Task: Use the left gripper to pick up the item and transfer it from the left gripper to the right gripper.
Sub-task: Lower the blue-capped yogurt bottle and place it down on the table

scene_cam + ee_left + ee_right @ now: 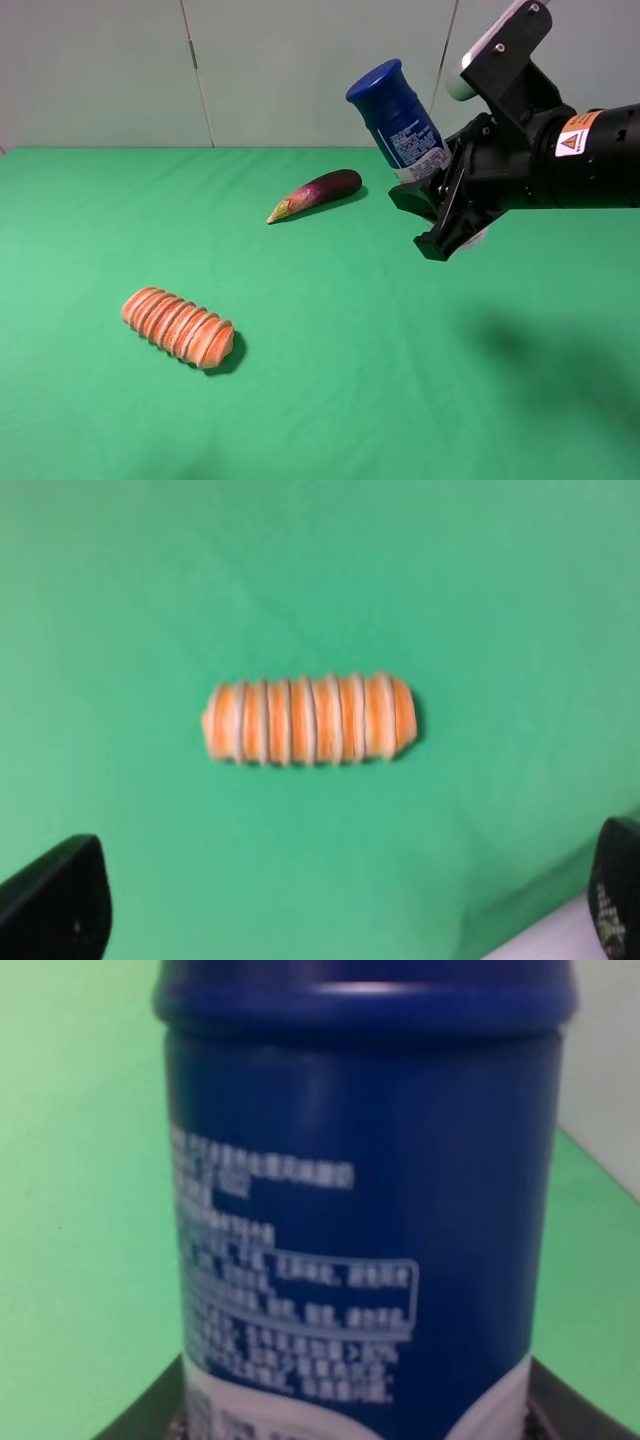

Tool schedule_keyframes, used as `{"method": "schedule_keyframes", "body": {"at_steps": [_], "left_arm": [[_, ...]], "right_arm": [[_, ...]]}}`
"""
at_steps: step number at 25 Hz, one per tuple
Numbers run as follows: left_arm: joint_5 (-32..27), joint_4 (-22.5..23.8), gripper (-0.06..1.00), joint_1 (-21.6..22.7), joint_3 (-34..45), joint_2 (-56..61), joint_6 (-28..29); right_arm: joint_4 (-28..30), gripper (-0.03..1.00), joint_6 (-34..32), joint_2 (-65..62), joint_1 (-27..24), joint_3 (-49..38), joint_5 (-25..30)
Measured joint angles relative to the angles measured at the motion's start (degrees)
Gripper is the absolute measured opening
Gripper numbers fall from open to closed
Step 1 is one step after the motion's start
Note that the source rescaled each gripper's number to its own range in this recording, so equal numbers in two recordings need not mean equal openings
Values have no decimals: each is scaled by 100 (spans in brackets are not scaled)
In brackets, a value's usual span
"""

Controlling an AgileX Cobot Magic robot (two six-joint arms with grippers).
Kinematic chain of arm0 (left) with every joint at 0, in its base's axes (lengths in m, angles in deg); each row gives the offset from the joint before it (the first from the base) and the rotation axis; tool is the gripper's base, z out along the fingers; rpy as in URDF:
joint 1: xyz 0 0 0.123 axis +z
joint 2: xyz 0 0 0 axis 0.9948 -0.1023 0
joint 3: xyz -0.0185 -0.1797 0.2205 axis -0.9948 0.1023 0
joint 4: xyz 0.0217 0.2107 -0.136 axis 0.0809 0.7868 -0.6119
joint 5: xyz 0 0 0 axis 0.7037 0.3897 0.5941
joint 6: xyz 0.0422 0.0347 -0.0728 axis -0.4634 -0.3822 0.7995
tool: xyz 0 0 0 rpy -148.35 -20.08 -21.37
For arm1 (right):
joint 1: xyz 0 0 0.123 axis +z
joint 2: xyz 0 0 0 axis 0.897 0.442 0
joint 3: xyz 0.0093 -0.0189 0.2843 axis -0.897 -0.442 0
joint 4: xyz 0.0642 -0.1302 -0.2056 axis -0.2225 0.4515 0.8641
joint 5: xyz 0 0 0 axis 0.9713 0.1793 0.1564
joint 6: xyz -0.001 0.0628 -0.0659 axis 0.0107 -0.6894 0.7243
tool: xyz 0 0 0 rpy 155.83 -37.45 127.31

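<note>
- The spray can [398, 118] is held in the air over the far right part of the green table [350, 380], clear of the surface.
- It is tilted, with the dark blue cap up and leaning towards the left, and its white lower end is gripped by the right gripper [432, 190].
- The right gripper's jaws are seen pinching the can from both sides; in the right wrist view the can's blue printed body [360, 1210] fills the picture.
- The left gripper [335, 910] is seen only in its own wrist view, where its jaws are spread wide with nothing between them.
- An orange ribbed loaf [310, 720] is seen lying on the green surface below the left gripper, apart from it.
- A purple eggplant [320, 190] is laid near the far edge, well apart from the loaf.
</note>
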Motion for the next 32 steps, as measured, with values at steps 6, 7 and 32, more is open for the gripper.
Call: {"method": "schedule_keyframes", "body": {"at_steps": [6, 7, 32], "left_arm": [[82, 0, 93, 0, 1258, 1753, 12], [90, 7, 93, 0, 1397, 2004, 12], [390, 80, 92, 0, 2444, 3842, -87]], "right_arm": [[0, 0, -20, 0, 0, 0, 0], [-6, 0, -20, 0, 0, 0, 0], [-22, 0, -517, 0, 0, 0, 13]]}}
